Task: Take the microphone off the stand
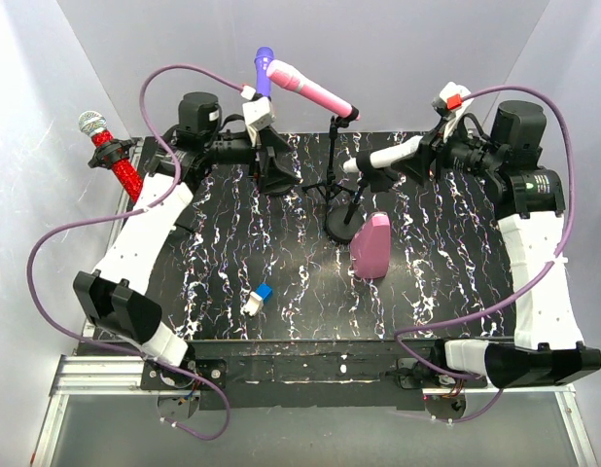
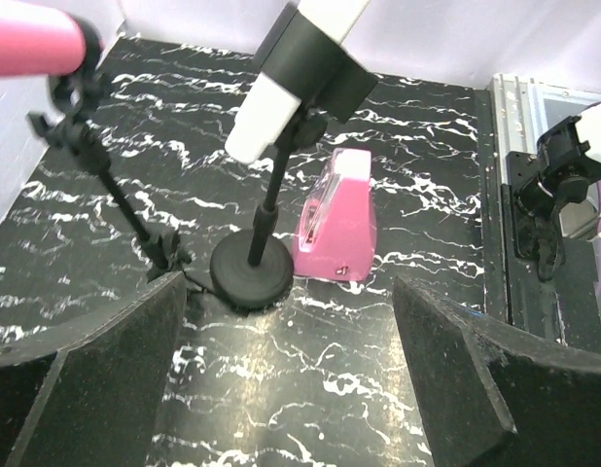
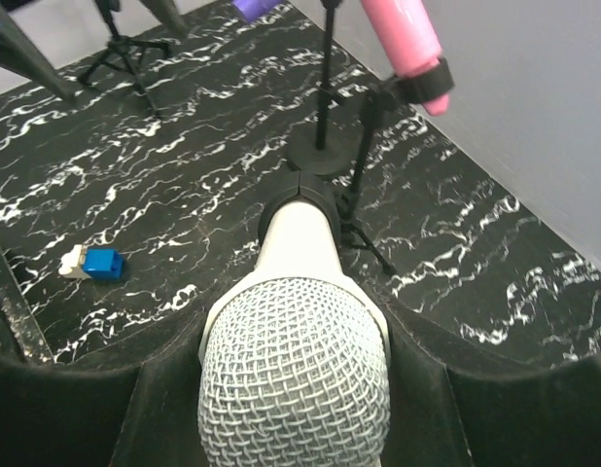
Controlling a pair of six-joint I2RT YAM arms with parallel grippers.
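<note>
Pink box (image 2: 339,229) sits just beside the stand (image 2: 269,209) base, mid-worktop. If we pull sideways, the stand likely tips onto it. Right gripper (image 3: 296,321) is clamped on the microphone (image 1: 378,158) head, and the body sits in the clip (image 2: 315,68). Left gripper (image 2: 286,292) gapes, holding nothing, so nothing braces the stand. Tripod (image 2: 116,199) toward the far edge is a snag risk.

White mic (image 1: 383,156) w/ grey mesh head, seated in clip of black stand (image 1: 338,230), tilted, head end higher, pointing right. Stand upright on round base, approx mid-table.
</note>
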